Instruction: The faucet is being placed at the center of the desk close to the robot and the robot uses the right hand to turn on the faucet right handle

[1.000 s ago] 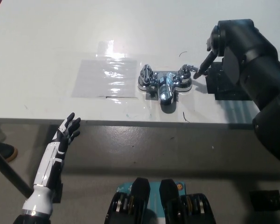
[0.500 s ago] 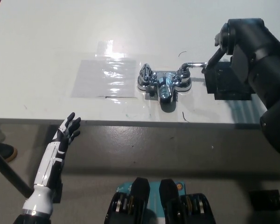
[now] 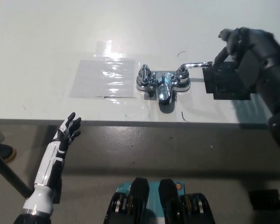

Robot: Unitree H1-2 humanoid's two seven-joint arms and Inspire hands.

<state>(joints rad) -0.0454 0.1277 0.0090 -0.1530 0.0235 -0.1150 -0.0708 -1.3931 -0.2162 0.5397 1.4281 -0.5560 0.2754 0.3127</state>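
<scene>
A chrome faucet stands on the white desk near its front edge, about the middle. Its spout points toward me. The left handle sits over the base; the right handle's lever sticks out to the right. My black right hand is at the far end of that lever, blurred, and seems to touch its tip. My white left hand rests below the desk's front edge at the lower left, open with fingers spread.
A shiny clear sheet is taped to the desk left of the faucet. A flat black patch lies right of the faucet, under my right forearm. A dark shoe shows on the floor at far left.
The right handle's lever has swung from pointing down-right to pointing straight right. My right hand moved right and farther away along with it. The left hand stayed still.
</scene>
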